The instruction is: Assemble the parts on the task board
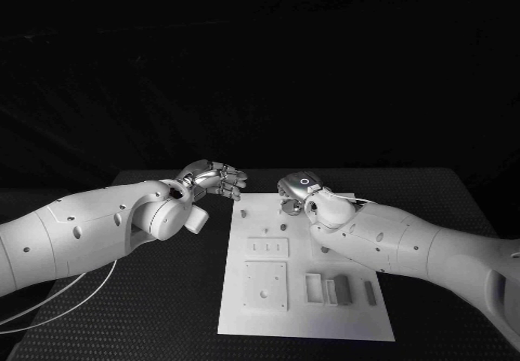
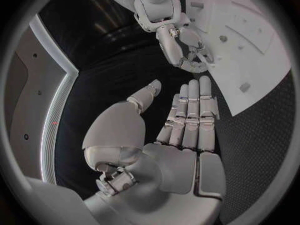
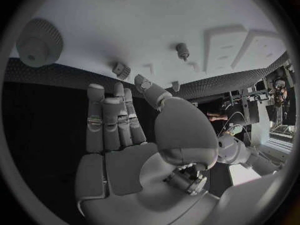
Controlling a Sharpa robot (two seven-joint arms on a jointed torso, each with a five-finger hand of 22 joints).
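Observation:
The white task board (image 1: pixel 314 316) lies in the middle of the black table. Two dark grey parts (image 1: pixel 341 288) lie side by side near its front right corner. My left hand (image 1: pixel 215 179) hovers off the board's far left corner; in the left wrist view its fingers (image 2: pixel 190 115) are straight and apart from the thumb, holding nothing. My right hand (image 1: pixel 294 188) hangs over the board's far edge. In the right wrist view its fingers (image 3: pixel 109 120) are stretched out with nothing in them, beside the board (image 3: pixel 144 20), where small pegs (image 3: pixel 182 50) stand.
A round knurled knob (image 3: pixel 39 42) sits on the board near the right hand. White raised plates (image 1: pixel 264 286) with holes occupy the board's left half. Black textured table (image 1: pixel 141 316) lies open to the board's left and right.

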